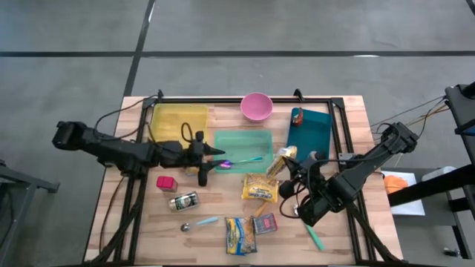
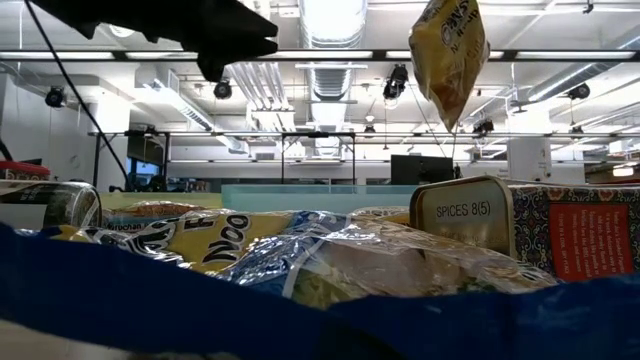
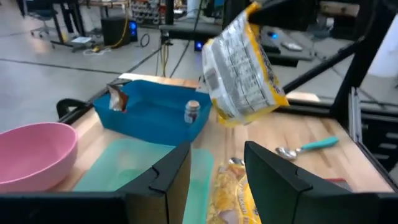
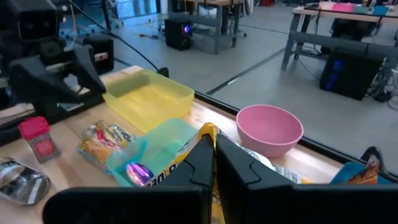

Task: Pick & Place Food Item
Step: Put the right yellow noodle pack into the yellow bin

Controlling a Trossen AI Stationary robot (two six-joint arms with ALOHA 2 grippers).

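Nearest the low camera: noodle packets (image 2: 250, 250) untouched. Right gripper (image 4: 214, 146) clamped on yellow snack bag (image 3: 242, 68), lifted between green tray (image 1: 243, 148) and blue bin (image 1: 315, 130); placement outstanding. Left gripper (image 3: 214, 171) moving, part-open, empty.

You have a pale, matt wooden tabletop (image 1: 349, 111) with visible plank grain. The yellow snack bag (image 3: 242, 65) is glossy, crinkled film. Pink bowl (image 4: 269, 129) and green tray (image 1: 242, 141) look like smooth plastic; the spice tin (image 2: 462, 213) is dull metal.

A pink bowl (image 1: 257, 107) stands beside the yellow tray (image 1: 179, 119), near a green tray.
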